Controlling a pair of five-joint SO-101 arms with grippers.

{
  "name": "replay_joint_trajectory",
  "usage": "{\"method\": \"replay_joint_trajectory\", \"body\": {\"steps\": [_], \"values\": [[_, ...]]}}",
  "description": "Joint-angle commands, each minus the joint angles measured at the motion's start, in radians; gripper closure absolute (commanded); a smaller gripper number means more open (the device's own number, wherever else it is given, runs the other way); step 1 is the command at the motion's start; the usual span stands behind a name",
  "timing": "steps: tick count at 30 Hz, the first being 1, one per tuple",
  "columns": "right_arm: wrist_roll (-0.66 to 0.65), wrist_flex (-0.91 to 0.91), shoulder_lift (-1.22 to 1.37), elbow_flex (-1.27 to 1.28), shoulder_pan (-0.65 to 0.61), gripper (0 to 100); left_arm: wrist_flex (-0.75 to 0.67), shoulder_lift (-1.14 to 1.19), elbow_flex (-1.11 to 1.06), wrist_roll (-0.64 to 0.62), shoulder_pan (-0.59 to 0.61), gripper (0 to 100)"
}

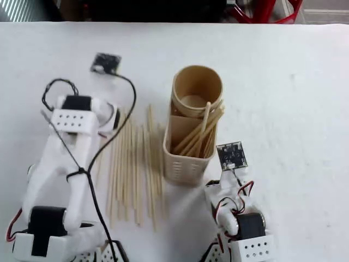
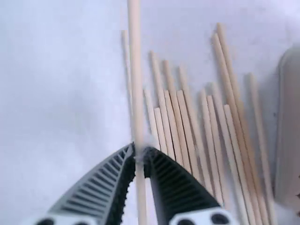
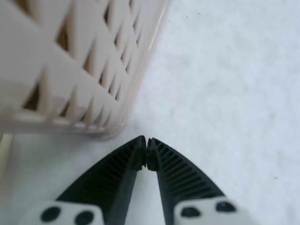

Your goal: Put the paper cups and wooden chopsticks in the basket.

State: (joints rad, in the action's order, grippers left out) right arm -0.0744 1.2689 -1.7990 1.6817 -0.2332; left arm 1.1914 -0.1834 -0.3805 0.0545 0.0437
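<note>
A cream slotted basket [image 1: 180, 164] stands mid-table; its corner fills part of the right wrist view [image 3: 79, 70]. Stacked paper cups [image 1: 196, 90] sit in its far end, and several wooden chopsticks [image 1: 199, 134] lean in its near compartment. Many more chopsticks [image 1: 133, 169] lie in a row on the table left of the basket. My left gripper [image 2: 139, 152] is shut on one chopstick [image 2: 136, 84] at the left edge of that row [image 2: 187, 131]. My right gripper [image 3: 146, 146] is shut on nothing, just off the basket's near right corner.
The left arm [image 1: 65, 164] with its black cable lies along the table's left side. The right arm [image 1: 240, 218] sits at the front right. The white tabletop is bare to the right of the basket and at the back.
</note>
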Motion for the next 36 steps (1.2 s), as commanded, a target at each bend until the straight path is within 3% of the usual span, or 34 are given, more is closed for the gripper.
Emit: {"method": "replay_joint_trajectory", "body": {"steps": [1,5,11,16,20,22,29,36], "values": [[-0.002,0.004,-0.007,0.009,-0.002,97.9,0.035,-0.088,0.146,-0.071,-0.001,98],[-0.002,0.004,-0.007,0.009,-0.002,97.9,0.034,-0.291,0.249,-0.020,-0.071,98],[-0.002,0.004,-0.007,0.009,0.001,97.9,-0.078,-0.516,0.387,0.087,-0.305,98],[-0.002,0.004,-0.007,0.009,0.005,97.9,-0.152,-0.473,0.474,0.115,-0.579,98],[-0.002,0.004,-0.007,0.009,0.005,97.9,-0.176,-0.409,0.526,0.262,-0.743,98],[-0.002,0.004,-0.007,0.009,0.005,97.9,-0.187,-0.395,0.535,0.250,-0.800,98],[-0.002,0.004,-0.007,0.009,0.005,97.9,-0.207,-0.417,0.393,0.269,-0.855,98],[-0.002,0.004,-0.007,0.009,0.005,97.9,-0.377,-0.633,0.048,0.324,-0.855,98]]}}
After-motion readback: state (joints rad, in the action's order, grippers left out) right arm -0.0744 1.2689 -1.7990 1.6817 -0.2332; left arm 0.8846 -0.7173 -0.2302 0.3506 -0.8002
